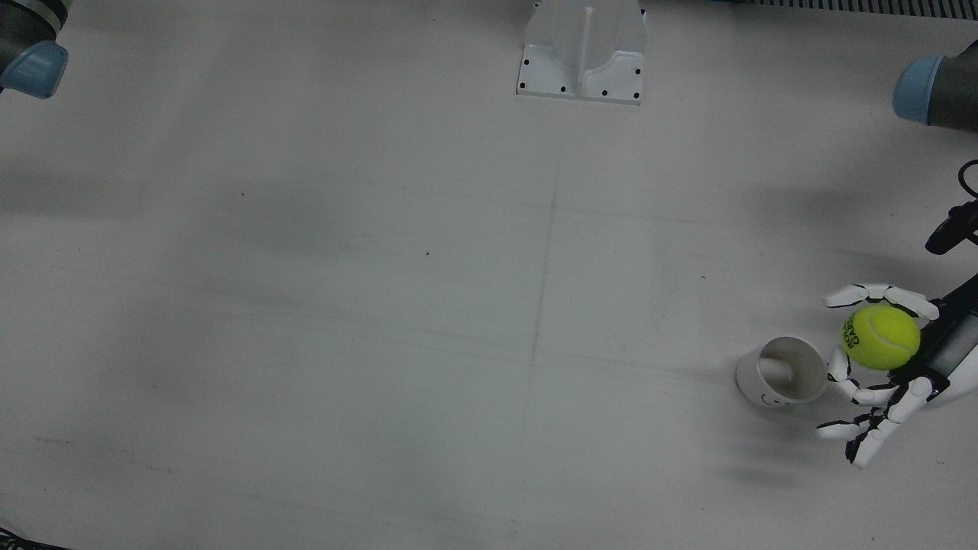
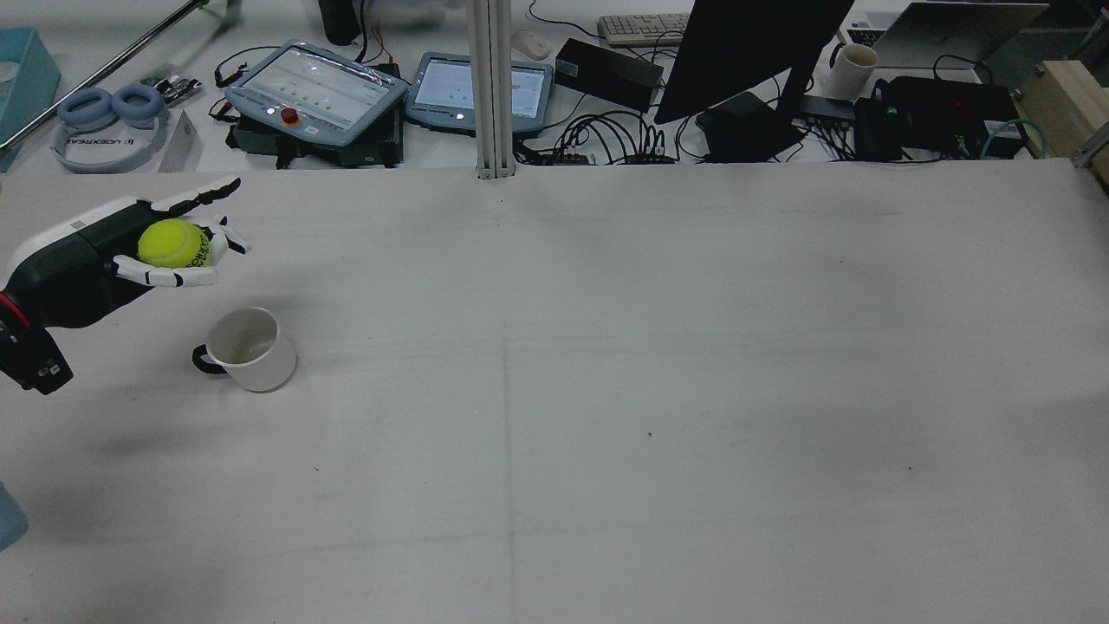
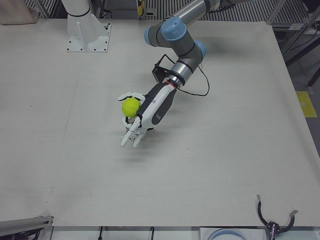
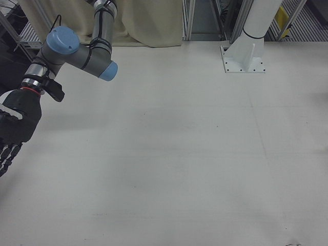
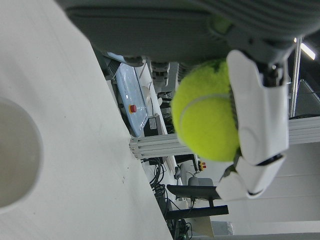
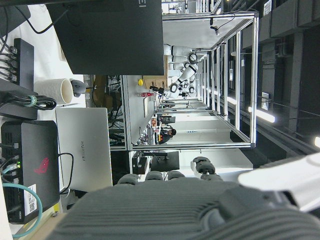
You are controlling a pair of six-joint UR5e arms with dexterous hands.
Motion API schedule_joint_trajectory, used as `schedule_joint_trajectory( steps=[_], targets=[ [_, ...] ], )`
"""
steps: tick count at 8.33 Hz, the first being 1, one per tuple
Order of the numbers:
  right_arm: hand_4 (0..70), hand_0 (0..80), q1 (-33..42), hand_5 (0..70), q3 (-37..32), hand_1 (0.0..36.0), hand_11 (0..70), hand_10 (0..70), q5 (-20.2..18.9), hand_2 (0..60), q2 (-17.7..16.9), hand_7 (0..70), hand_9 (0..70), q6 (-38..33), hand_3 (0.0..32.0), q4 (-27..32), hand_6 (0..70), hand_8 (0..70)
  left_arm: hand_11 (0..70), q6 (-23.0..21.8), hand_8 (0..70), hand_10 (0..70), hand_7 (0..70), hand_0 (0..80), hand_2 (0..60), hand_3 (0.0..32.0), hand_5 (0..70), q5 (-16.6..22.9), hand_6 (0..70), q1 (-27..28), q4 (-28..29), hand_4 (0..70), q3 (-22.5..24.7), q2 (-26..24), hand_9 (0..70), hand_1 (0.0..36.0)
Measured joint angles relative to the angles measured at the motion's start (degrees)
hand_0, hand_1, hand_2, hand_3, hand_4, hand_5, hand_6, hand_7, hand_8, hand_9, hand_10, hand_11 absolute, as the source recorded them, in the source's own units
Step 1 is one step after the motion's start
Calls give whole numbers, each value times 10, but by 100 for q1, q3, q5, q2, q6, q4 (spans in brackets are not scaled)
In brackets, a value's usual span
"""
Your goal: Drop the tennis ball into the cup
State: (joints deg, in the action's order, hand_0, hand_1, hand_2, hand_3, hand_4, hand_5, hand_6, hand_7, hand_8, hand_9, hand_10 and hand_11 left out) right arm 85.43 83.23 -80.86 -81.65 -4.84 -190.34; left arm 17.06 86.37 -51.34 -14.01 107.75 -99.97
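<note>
At the far left of the rear view, the tennis ball (image 2: 174, 243) is being held in the left hand (image 2: 130, 251), whose white fingers (image 2: 169, 276) are being curled around it from both sides. The ball is being kept above the counter (image 2: 606, 390), clear of its surface, just beyond the cup as that camera sees it. The cup (image 2: 247, 349), white with a dark handle, is being left standing upright on the counter a little nearer than the hand and slightly to its right, its mouth open upward and nothing showing inside.

In the front view the same ball (image 1: 881, 338) is being shown beside the cup's rim (image 1: 783, 371), not over the opening, with the left hand (image 1: 886, 374) being wrapped about it. In the left hand view the ball (image 5: 205, 117) is being pressed by a white finger (image 5: 260, 110), and a part of the cup (image 5: 17, 155) is being seen at the edge.

The right hand (image 4: 13, 130) is being shown only at the left edge of the right-front view, away from ball and cup; its dark fingers (image 4: 6, 154) are being extended downward and spread, with nothing being held in them.
</note>
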Motion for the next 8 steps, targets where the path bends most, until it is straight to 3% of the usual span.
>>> schedule_joint_trajectory(
  steps=[4, 6, 7, 8],
  targets=[
    [0, 0, 0, 0, 0, 0, 0, 0, 0, 0, 0, 0, 0, 0, 0, 5, 0, 0, 0, 16, 0, 0, 149, 521, 256, 0, 33, 3, 7, 2, 69, 0, 0, 37, 15, 283],
    [0, 0, 0, 0, 0, 0, 0, 0, 0, 0, 0, 0, 0, 1, 0, 2, 0, 0, 0, -24, 0, 0, 185, 532, 295, 0, 40, 3, 14, -8, 125, 1, 2, 84, 23, 301],
    [0, 0, 0, 0, 2, 0, 0, 0, 0, 0, 0, 0, 0, 1, 0, 4, 0, 0, 0, -93, 23, 0, 157, 537, 325, 0, 70, 6, 134, -112, 125, 0, 19, 80, 17, 305],
    [0, 0, 0, 0, 5, 0, 0, 0, 0, 0, 0, 0, 0, 1, 0, 2, 0, 0, 0, -136, 0, 0, 181, 552, 294, 0, 40, 20, 0, -422, 36, 0, 28, -11, 22, 328]
  ],
)
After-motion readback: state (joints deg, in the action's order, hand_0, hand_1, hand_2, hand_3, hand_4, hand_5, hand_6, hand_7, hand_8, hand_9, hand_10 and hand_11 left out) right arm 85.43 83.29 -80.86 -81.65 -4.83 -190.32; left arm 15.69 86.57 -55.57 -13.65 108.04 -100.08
